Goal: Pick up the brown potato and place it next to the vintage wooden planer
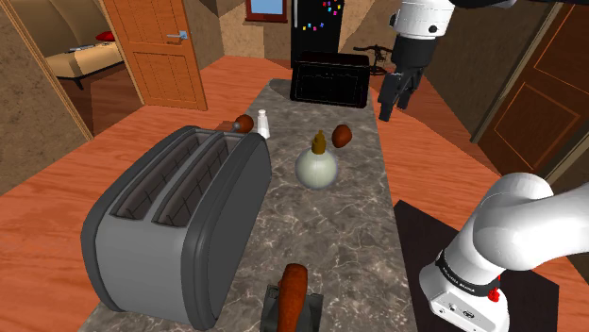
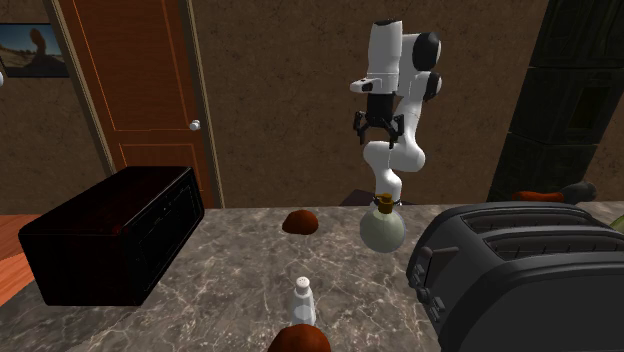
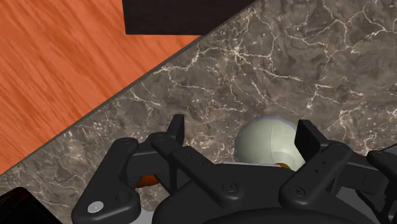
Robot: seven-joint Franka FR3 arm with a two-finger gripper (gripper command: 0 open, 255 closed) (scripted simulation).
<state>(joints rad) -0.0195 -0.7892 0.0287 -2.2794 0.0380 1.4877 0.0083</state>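
Your gripper (image 1: 396,98) hangs in the air with its 2 fingers (image 3: 177,131) spread apart and nothing between them, above the edge of the counter (image 1: 363,236) on the shoulder view's right. The brown potato (image 1: 342,136) lies on the marble top just beside a round pale bottle (image 1: 317,166) with a brown neck, on that bottle's far right in the shoulder view. The gripper is above it and off to the right, clearly apart from it. You have a second brown lump (image 1: 244,123) further left, touching or almost touching a small white shaker (image 1: 262,124). The 2 lumps look much alike, so you cannot be sure from colour alone which is the potato. From the wrist, you look down past the fingers at the bottle (image 3: 267,141) and bare marble, and the floor's orange boards run along the counter's edge. The wooden planer (image 1: 294,296) sits at the near end of the counter, well apart from the potato, with a big grey toaster (image 1: 179,226) on its left in the shoulder view. A black box (image 1: 330,79) stands at the far end.
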